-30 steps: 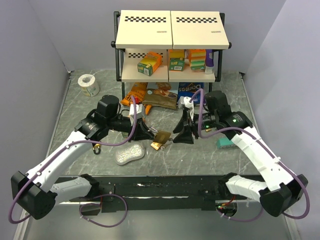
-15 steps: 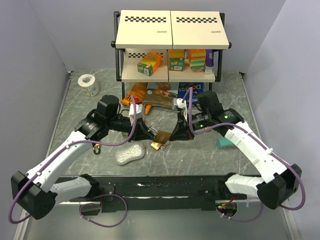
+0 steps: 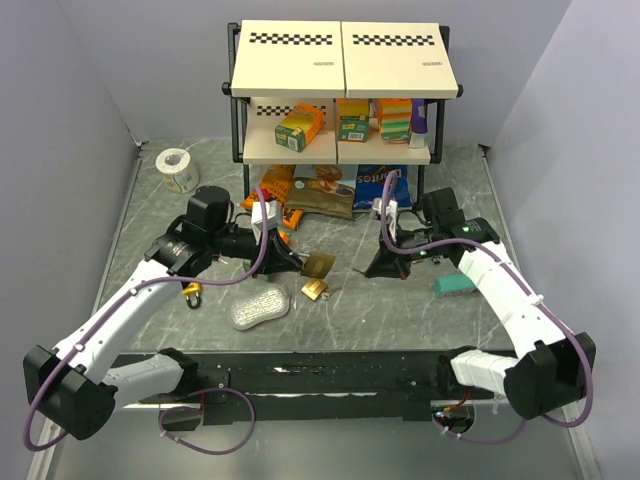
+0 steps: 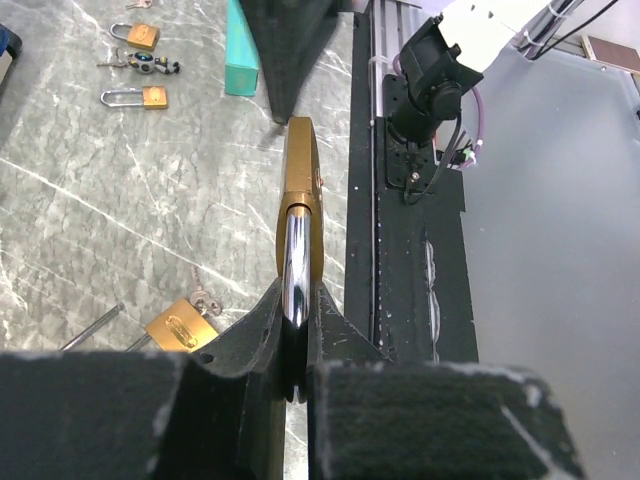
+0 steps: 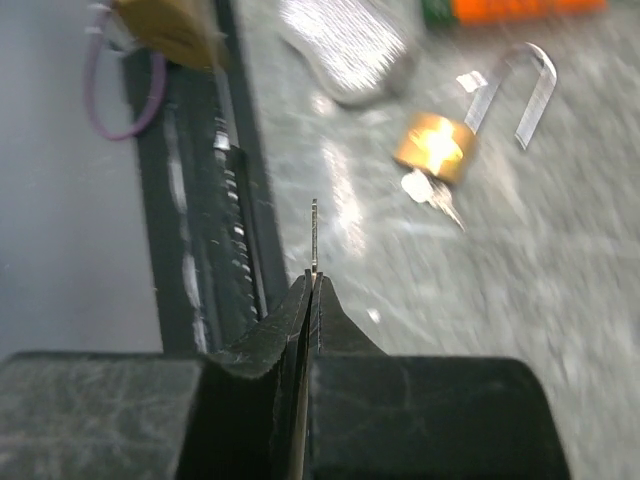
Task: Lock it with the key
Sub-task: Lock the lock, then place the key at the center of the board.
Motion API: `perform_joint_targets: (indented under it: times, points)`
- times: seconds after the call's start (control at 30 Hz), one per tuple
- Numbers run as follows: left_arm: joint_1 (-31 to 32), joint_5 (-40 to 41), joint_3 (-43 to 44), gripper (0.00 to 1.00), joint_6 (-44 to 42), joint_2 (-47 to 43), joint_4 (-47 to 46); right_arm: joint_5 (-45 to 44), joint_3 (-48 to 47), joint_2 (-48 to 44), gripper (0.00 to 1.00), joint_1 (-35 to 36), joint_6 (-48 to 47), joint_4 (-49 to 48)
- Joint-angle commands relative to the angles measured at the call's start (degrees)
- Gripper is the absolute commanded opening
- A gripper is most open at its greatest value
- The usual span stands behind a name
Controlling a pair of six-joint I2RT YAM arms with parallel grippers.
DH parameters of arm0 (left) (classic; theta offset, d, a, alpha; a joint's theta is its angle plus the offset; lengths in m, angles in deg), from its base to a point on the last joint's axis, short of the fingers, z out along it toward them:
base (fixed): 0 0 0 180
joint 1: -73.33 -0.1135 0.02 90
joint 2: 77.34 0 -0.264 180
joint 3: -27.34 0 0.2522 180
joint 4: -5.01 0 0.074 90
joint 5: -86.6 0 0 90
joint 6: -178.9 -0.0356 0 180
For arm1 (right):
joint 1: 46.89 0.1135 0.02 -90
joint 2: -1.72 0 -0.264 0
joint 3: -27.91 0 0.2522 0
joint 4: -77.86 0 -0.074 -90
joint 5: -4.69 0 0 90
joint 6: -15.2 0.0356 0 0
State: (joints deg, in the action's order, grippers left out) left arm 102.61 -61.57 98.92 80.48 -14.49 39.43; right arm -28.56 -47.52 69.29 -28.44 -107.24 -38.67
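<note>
Key [image 5: 314, 225] one pinched, padlock [image 4: 298, 190] one gripped

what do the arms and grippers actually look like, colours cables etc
The left arm and right arm have white link shells with black joints and black bases. A purple cable loops along each. The left gripper and right gripper are black, with wedge-shaped fingers that taper to narrow tips. A small green light glows near the right arm's wrist.
</note>
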Motion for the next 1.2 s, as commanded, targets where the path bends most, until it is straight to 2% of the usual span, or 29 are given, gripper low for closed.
perform_joint_targets:
  times: [0.0,0.13,0.2,0.4,0.63,0.93,0.97,1.03,1.07,1.17]
  points:
    - [-0.1,-2.9,1.2,0.01,-1.3,-0.1,-5.5,-5.8,3.1,2.3,0.0,-5.7,2.1,-5.6]
    - [-0.1,-0.5,2.6,0.01,-2.6,1.8,-3.2,-16.7,5.1,5.0,0.0,-9.6,14.1,-15.7]
    - [-0.1,0.5,2.8,0.01,-2.5,2.1,-2.3,-23.7,6.6,6.2,0.0,-10.0,16.6,-19.3]
    - [-0.1,1.8,0.7,0.01,1.0,2.0,-6.3,-35.3,6.1,15.1,0.0,-10.1,24.2,-25.4]
    - [-0.1,4.6,0.3,0.01,0.7,3.2,-5.6,-38.1,2.5,25.0,0.0,-10.2,26.1,-26.7]
    - [0.0,5.6,-0.3,0.01,0.0,3.2,-4.5,-40.4,-1.3,31.9,0.01,-10.3,28.9,-26.1]
    - [0.0,5.6,-0.3,0.01,-0.1,3.5,-4.1,-41.2,-1.6,32.3,0.15,-10.4,29.3,-26.0]
    - [0.0,6.0,0.1,0.01,-0.4,3.9,-3.1,-40.9,-1.9,32.5,0.34,-10.4,29.1,-25.8]
    - [-0.1,6.0,0.4,0.01,-0.5,4.5,-2.8,-40.8,-2.0,32.5,0.46,-10.5,28.8,-25.7]
    - [-0.1,5.9,0.6,0.01,0.2,5.2,-2.9,-39.4,-2.8,31.7,0.62,-10.5,27.6,-24.4]
